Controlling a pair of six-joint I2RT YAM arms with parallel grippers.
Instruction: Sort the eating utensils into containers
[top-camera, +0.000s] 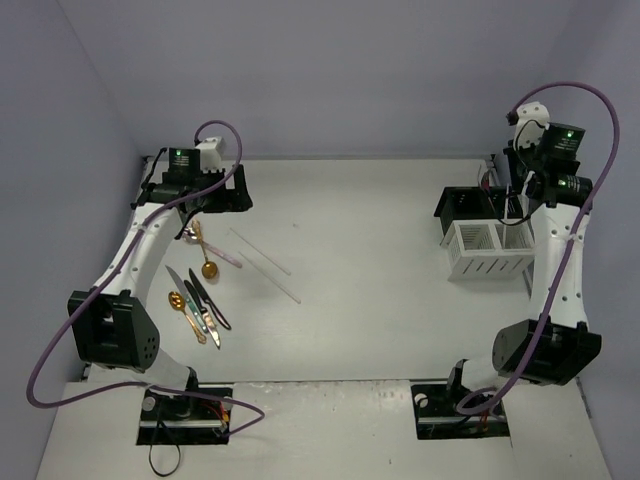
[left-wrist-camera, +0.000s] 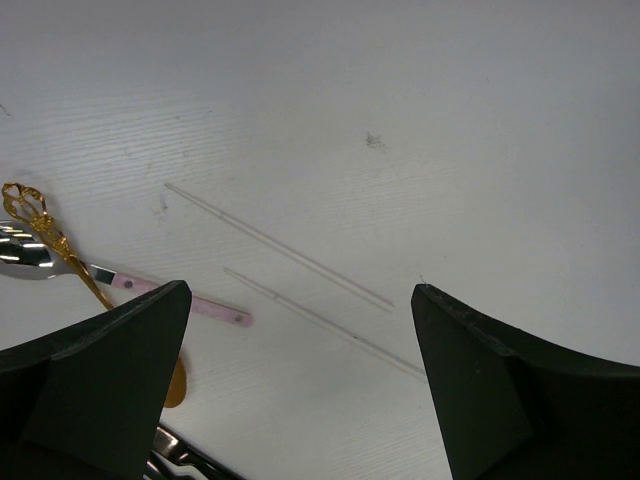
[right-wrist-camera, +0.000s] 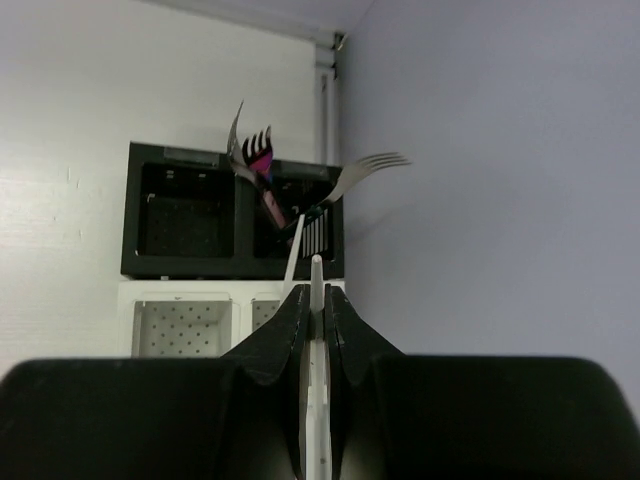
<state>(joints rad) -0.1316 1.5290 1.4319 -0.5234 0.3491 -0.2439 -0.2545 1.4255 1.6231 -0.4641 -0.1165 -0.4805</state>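
Note:
Most eating utensils lie at the table's left: two gold spoons (top-camera: 207, 268) (top-camera: 177, 300), a teal-handled knife (top-camera: 208, 322) and a black knife (top-camera: 205, 297), a pink-handled spoon (left-wrist-camera: 180, 298) and two thin pale sticks (left-wrist-camera: 280, 245) (left-wrist-camera: 320, 322). My left gripper (left-wrist-camera: 300, 288) hovers open above the sticks, holding nothing. At the right stand the containers, a black bin (right-wrist-camera: 235, 262) holding several forks (right-wrist-camera: 365, 168) and a white slotted bin (right-wrist-camera: 180, 298) with a leaning stick (right-wrist-camera: 293, 252). My right gripper (right-wrist-camera: 317, 292) is shut on a pale stick (right-wrist-camera: 317, 272) above the white bin.
The containers (top-camera: 478, 266) sit close to the right wall, beside the right arm's upright links (top-camera: 556, 270). The left arm (top-camera: 130, 260) reaches along the left wall. Black base plates (top-camera: 185, 415) (top-camera: 462, 410) lie at the near edge.

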